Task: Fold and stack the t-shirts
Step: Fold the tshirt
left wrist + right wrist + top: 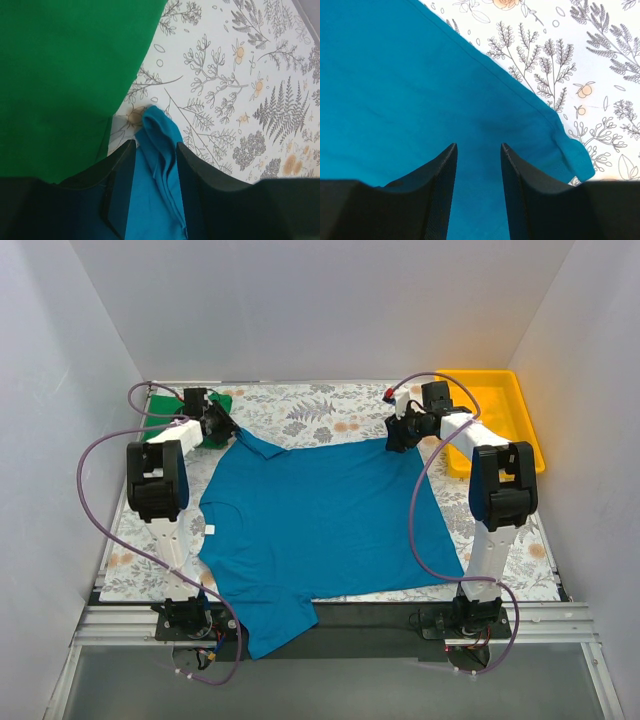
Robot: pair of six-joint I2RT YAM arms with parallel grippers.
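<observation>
The teal-blue t-shirt (320, 520) lies spread flat on the floral mat, and one sleeve hangs over the near edge. My left gripper (228, 430) sits at its far left corner. In the left wrist view a bunched fold of teal fabric (160, 165) lies between the parted fingers of the left gripper (156, 145). The green t-shirt (160, 405) lies folded at the far left, just beyond that gripper, as the green fabric (65, 75) shows. My right gripper (395, 435) is at the shirt's far right corner. There the right gripper (478, 146) stands open over smooth teal cloth (420, 75).
A yellow plastic tray (490, 373) stands at the far right, beside the right arm. The floral mat (320, 405) covers the table. White walls close in the left, back and right sides. Purple cables loop off both arms.
</observation>
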